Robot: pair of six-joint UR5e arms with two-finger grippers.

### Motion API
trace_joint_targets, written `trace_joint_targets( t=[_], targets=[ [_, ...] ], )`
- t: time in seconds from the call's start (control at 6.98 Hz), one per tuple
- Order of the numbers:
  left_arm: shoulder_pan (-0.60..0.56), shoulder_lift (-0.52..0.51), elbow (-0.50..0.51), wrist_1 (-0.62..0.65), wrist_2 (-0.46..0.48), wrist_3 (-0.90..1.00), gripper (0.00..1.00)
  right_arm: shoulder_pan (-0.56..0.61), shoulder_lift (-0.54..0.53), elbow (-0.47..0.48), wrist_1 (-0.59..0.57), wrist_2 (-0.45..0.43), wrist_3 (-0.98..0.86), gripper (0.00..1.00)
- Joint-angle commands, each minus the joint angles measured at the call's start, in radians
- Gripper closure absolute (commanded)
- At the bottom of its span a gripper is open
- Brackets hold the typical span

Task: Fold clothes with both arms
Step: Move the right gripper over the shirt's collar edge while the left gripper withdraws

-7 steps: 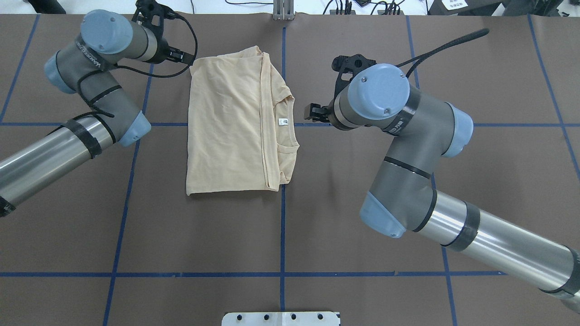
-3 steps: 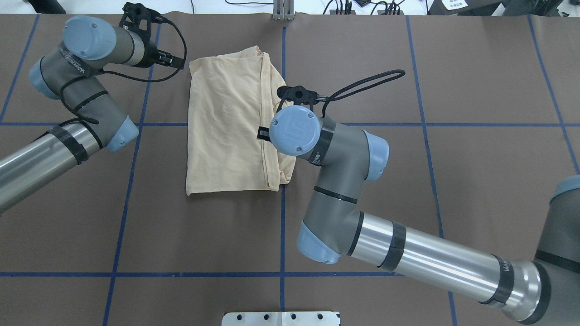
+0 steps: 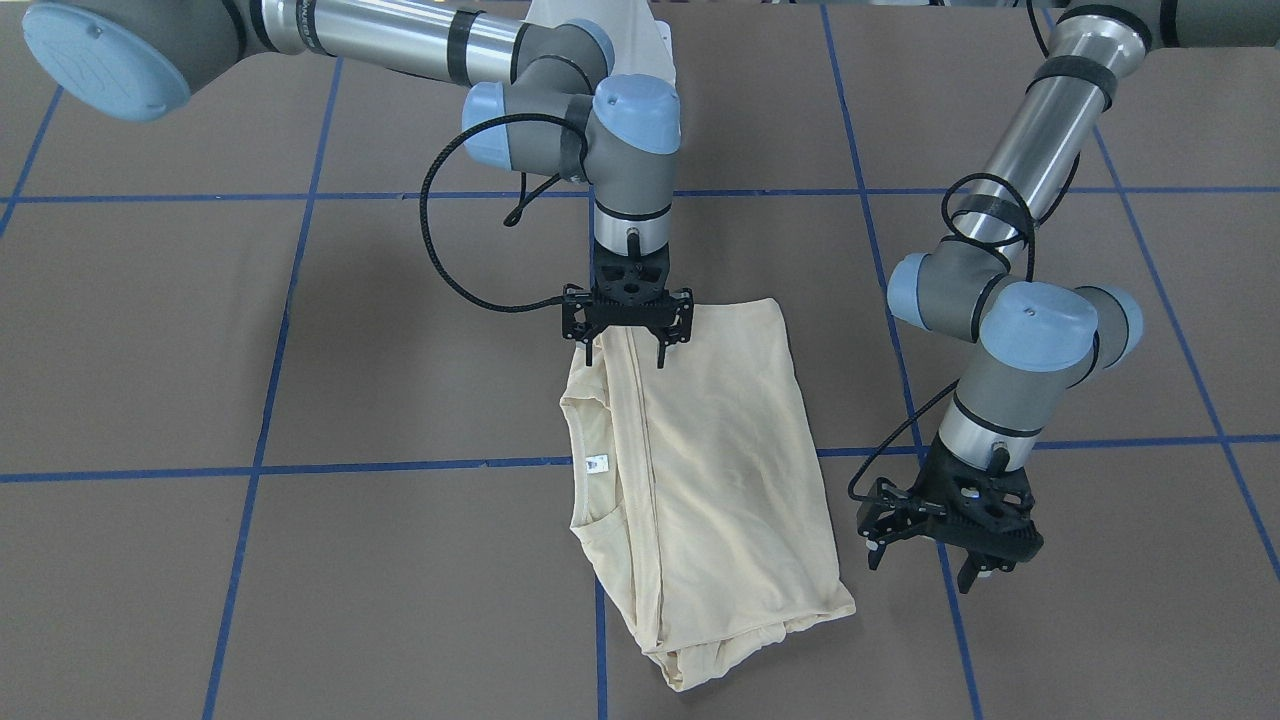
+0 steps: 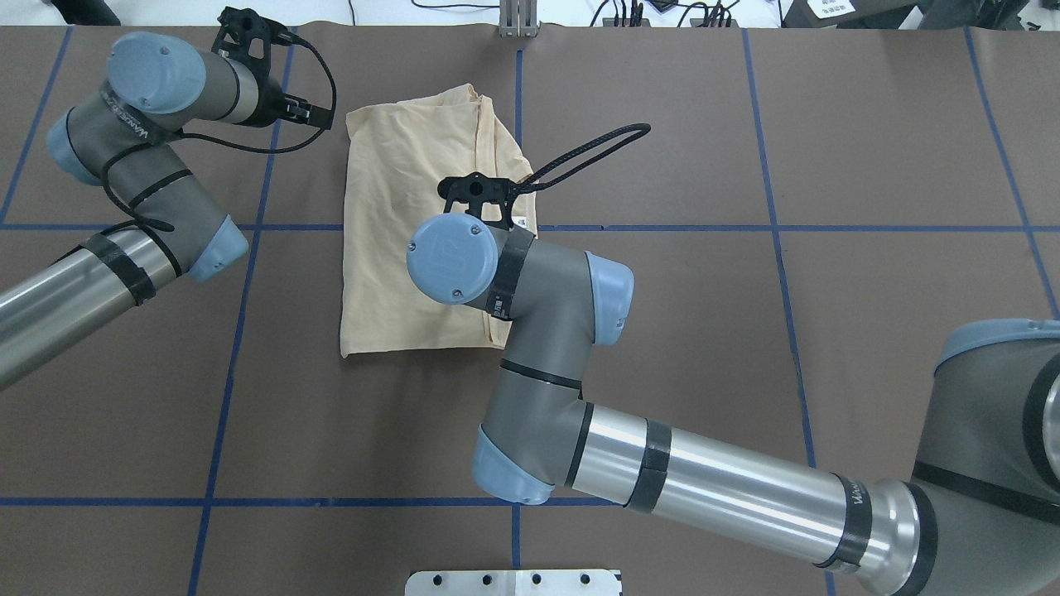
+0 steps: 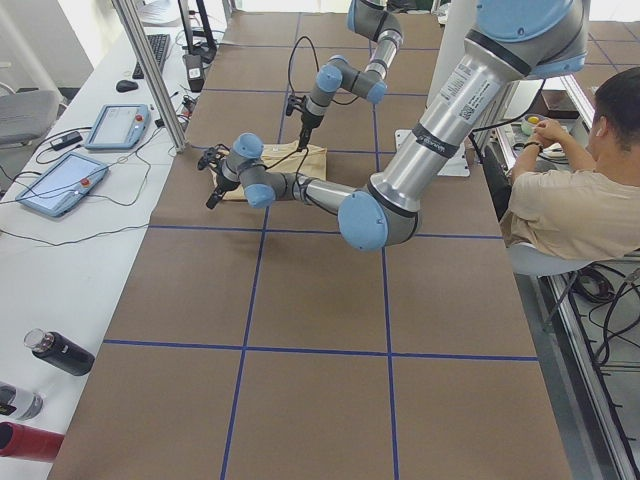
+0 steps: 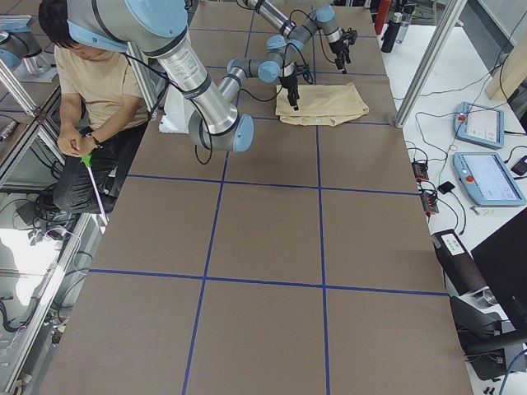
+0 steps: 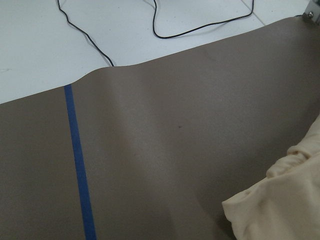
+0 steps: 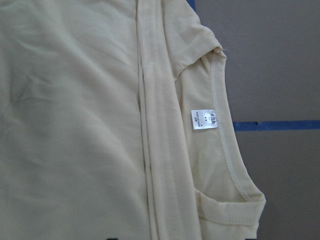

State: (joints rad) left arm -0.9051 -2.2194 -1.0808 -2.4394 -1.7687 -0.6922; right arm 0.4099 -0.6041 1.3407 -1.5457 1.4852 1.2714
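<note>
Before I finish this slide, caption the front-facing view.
Right end effector open at edge of folded cream shirt; left end effector open beside it.

I am driving a robotics lab rig here, not anything in a home or shop. The wide brown-matted table is gridded with blue tape lines. The silver-grey jointed left arm and the matching right arm reach over it from a white mounting plate.

On the white side bench across from the robot lie a pale blue touch-screen pendant with a red button, a second pendant like it, a black keyboard and loose black cables. A bare aluminium frame post stands there. A seated person in a beige T-shirt works near the robot's base.
</note>
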Motion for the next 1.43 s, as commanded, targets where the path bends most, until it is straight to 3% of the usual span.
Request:
trace_joint_targets(
  t=[0.0, 0.86, 1.29],
  targets=[
    [0.000, 0.004, -0.001, 0.000, 0.000, -0.003, 0.00, -0.032, 0.032, -0.006, -0.149, -0.011, -0.186, 0.12],
    [0.000, 0.006, -0.001, -0.001, 0.000, -0.015, 0.00, -0.053, 0.035, -0.055, -0.198, -0.037, -0.368, 0.16],
    [0.002, 0.004, -0.002, -0.001, 0.000, -0.015, 0.00, -0.013, -0.034, -0.008, -0.220, -0.040, -0.460, 0.17]
  ],
)
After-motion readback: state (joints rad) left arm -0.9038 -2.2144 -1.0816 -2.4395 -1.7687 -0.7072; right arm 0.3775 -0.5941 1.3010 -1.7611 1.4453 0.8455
